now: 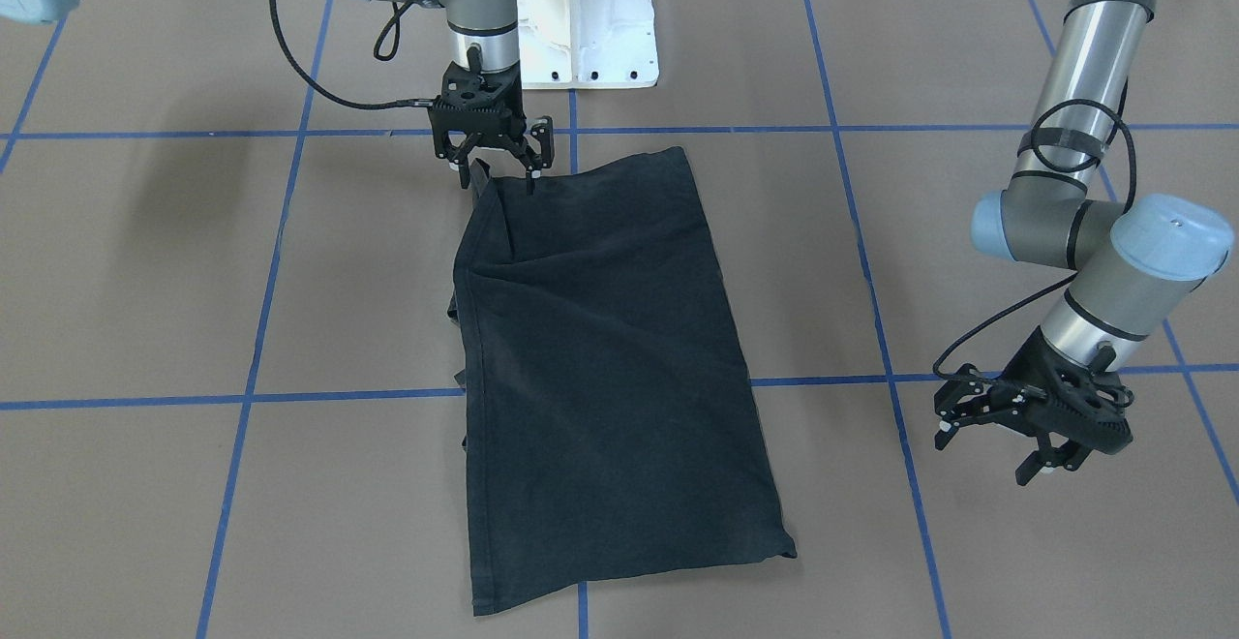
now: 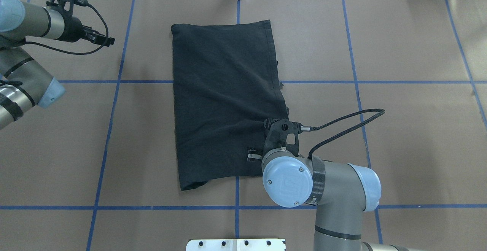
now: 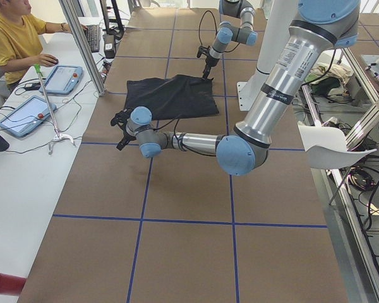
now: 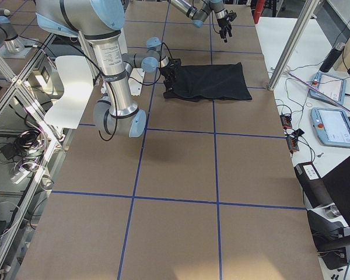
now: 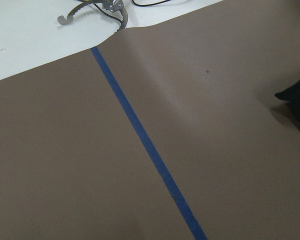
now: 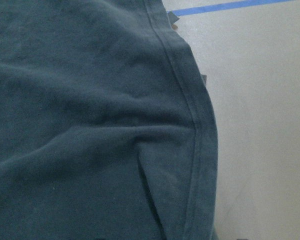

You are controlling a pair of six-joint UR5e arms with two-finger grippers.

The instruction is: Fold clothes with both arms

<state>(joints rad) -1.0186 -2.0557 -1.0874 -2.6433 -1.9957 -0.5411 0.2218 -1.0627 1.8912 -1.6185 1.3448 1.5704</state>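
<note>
The clothes (image 1: 600, 358) are one black T-shirt folded into a long strip, plain side up, lying across the middle of the table (image 2: 224, 99). My right gripper (image 1: 503, 174) stands open over the strip's corner nearest the robot base, fingertips at the hem. The right wrist view is filled with black cloth and its stitched edge (image 6: 90, 125). In the overhead view the right wrist hides most of that gripper. My left gripper (image 1: 987, 445) hangs open and empty above bare table, well off to the side of the shirt. Only a black shirt tip (image 5: 297, 100) shows in the left wrist view.
Blue tape lines (image 1: 581, 387) grid the brown table. The white pedestal base (image 1: 581, 19) stands just behind the shirt. A person (image 3: 12, 38) sits at a side desk with teach pendants (image 3: 60, 79). Metal frame posts (image 4: 291, 46) stand at the table's far edge.
</note>
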